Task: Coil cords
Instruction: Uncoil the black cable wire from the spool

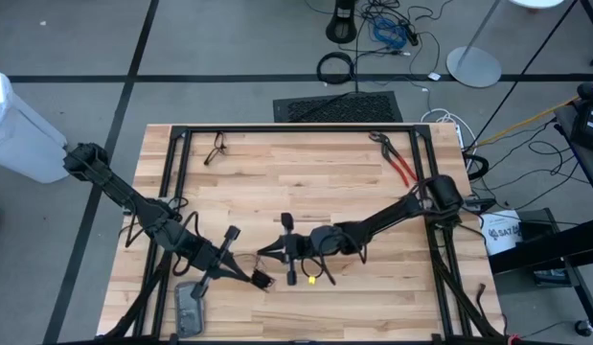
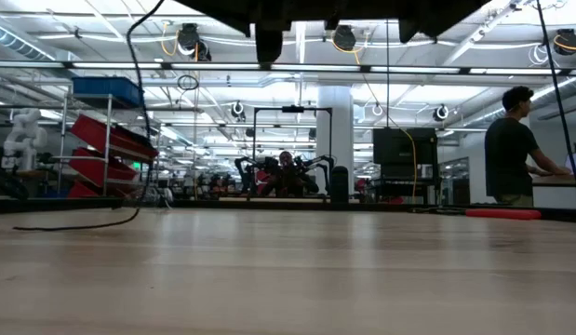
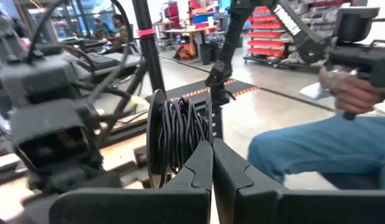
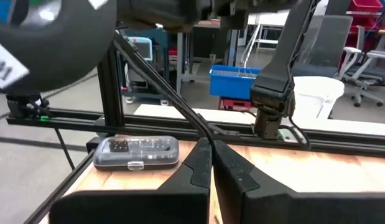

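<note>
I am a two-armed robot at a wooden table point(image 1: 306, 182), seen from above, and both my arms reach toward the middle of the near edge.

My left gripper point(image 3: 211, 163) sits high over the near left part of the table. Its two dark fingers are pressed together, tips meeting. A bundle of thin black cord point(image 3: 178, 134), wound in many loops, stands upright just beyond those fingertips; I cannot tell for sure whether the tips pinch it or only touch it.

My right gripper point(image 4: 212, 159) points toward my left arm, near the table's middle front. Its fingers are also closed to a narrow slit, and a thin black strand point(image 4: 167, 93) runs slanting down into the place where the tips meet, so it seems held there.

From above, the two grippers are near each other, with dark cord between them and a small yellowish tag on my right arm's cable close by.

A clear plastic case point(image 4: 137, 152) lies at the table's near left corner. Red-handled pliers point(image 1: 397, 160) lie at the far right, well apart. A person point(image 2: 513, 144) stands in the room behind, and a seated person's blue-trousered leg point(image 3: 316, 152) shows beyond the table.
</note>
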You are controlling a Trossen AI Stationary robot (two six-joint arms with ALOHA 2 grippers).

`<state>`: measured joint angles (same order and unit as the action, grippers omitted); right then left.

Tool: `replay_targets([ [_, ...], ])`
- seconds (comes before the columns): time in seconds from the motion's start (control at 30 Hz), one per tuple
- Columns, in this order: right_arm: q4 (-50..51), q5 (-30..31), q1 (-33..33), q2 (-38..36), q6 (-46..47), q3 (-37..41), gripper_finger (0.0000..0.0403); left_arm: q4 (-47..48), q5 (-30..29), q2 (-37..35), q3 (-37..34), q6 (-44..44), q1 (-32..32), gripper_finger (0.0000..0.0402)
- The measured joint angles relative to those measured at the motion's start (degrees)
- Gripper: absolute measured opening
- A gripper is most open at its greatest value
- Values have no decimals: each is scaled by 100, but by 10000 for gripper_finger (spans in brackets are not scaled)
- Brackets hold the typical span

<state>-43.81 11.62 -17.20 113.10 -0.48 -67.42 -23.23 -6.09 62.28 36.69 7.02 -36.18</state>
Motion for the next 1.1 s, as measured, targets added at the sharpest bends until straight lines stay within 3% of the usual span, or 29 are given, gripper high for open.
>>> replay_targets([
  [0.33, 760, 52, -143, -683, -521, 2, 0, 630, 31, 0, 0, -674, 0, 0],
  [0.67, 1406, 68, -285, -1289, -670, 7, 0, 836, -21, 2, 0, -801, 0, 0],
  [1.1, 3903, 62, -735, -2454, -581, -2, 0, 1067, -1214, -10, 0, -256, 0, 0],
])
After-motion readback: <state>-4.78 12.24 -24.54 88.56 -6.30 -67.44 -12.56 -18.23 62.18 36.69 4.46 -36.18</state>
